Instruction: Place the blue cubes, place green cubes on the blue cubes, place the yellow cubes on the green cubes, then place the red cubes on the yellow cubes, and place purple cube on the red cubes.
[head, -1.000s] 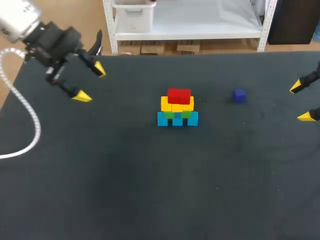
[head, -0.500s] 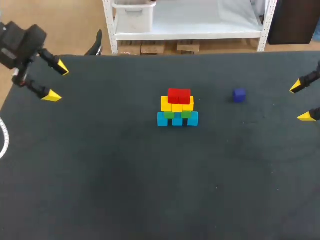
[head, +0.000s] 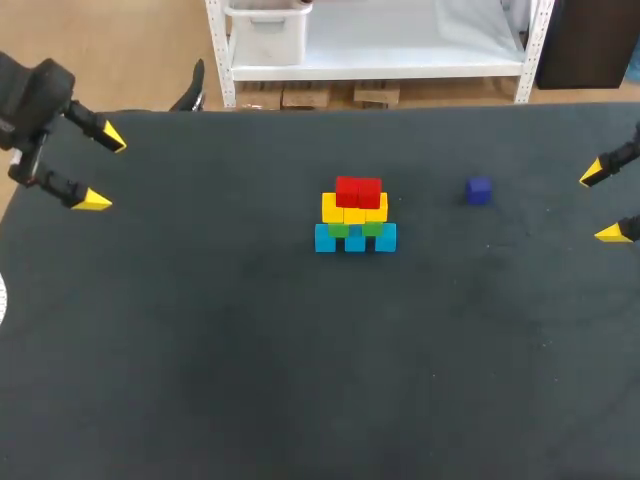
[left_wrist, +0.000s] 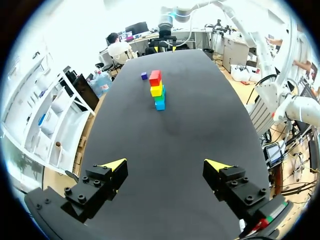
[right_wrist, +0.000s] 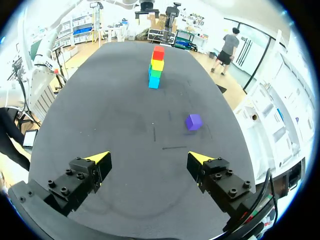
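A stack of cubes stands mid-table: blue cubes (head: 355, 238) at the bottom, green cubes (head: 355, 229) on them, yellow cubes (head: 354, 209) above, red cubes (head: 358, 190) on top. The same stack (left_wrist: 158, 90) shows far ahead in the left wrist view and as a stack (right_wrist: 156, 67) in the right wrist view. A purple cube (head: 478, 190) lies alone on the table to the stack's right, ahead of my right gripper (right_wrist: 149, 160). My left gripper (head: 100, 167) hangs open at the far left edge. My right gripper (head: 606, 203) is open at the right edge. Both hold nothing.
The black table (head: 300, 380) carries only the stack and the purple cube (right_wrist: 193, 121). A white cable of my left arm (head: 3, 300) curves at the table's left edge.
My left arm has drawn back leftward toward the table's left edge, its gripper still open. The right arm, the stack and the purple cube have not moved.
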